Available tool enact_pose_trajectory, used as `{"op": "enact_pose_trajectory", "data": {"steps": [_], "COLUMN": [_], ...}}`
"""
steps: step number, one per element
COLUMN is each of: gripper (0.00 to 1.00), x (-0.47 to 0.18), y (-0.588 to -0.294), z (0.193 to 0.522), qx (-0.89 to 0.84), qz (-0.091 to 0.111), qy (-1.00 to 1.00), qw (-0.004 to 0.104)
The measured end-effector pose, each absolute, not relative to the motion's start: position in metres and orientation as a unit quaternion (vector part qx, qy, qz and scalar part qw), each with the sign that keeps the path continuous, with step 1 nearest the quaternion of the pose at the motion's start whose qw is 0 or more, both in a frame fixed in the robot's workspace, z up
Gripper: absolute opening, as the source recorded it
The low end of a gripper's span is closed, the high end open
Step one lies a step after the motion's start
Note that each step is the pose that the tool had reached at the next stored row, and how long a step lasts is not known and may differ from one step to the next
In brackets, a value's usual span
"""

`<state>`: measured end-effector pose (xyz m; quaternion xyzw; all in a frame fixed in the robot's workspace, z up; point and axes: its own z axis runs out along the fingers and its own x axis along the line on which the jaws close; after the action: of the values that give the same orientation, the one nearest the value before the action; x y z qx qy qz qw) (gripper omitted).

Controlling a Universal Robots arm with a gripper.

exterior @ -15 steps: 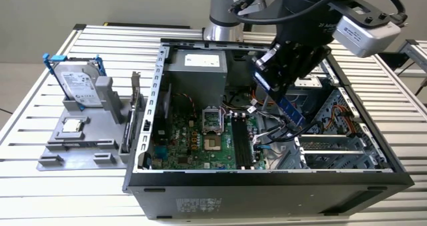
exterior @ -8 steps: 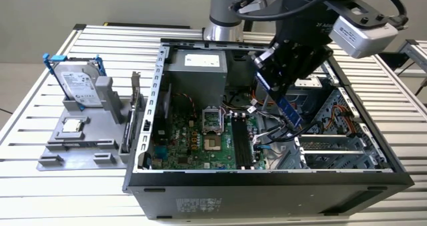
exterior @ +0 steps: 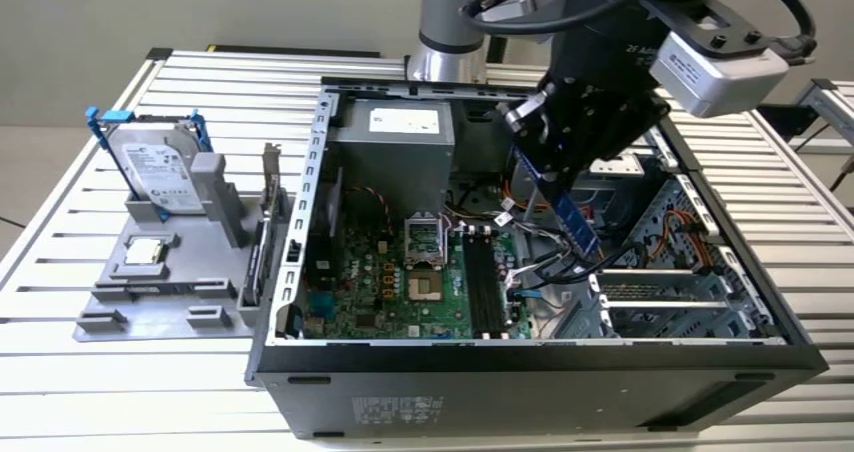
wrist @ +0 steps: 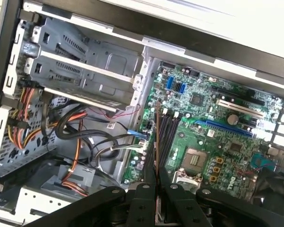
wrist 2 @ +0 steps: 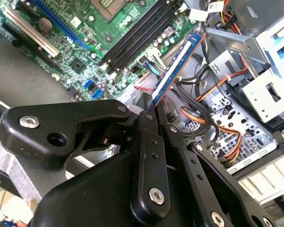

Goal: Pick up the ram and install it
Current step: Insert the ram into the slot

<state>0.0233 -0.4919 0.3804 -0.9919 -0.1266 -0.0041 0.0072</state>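
So the open PC case (exterior: 534,392) is lying on its side under the hand, motherboard (exterior: 387,272) facing up. The black memory slots (exterior: 487,287) are below the hand and a bit off toward the exterior view's left. The ram (exterior: 571,212) isn't over them yet. It sticks out of the hand on a slant, with its lower end hanging above the cables (exterior: 561,262) just beside the slots. In the first wrist view the stick (wrist: 156,142) shows edge-on, and its long axis looks roughly parallel to the slots (wrist: 168,137). The hand (exterior: 545,162) is clamped tight on the ram's middle, both fingers pinching the flat faces (wrist 2: 175,64).
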Motion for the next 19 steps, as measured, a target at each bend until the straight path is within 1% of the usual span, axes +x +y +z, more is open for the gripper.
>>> {"op": "enact_pose_trajectory", "data": {"steps": [19], "gripper": [0.0], "x": [0.0233], "y": [-0.4919], "z": [0.3804], "qx": [-0.999], "qz": [-0.005], "qy": [-0.032], "qw": [0.007]}}
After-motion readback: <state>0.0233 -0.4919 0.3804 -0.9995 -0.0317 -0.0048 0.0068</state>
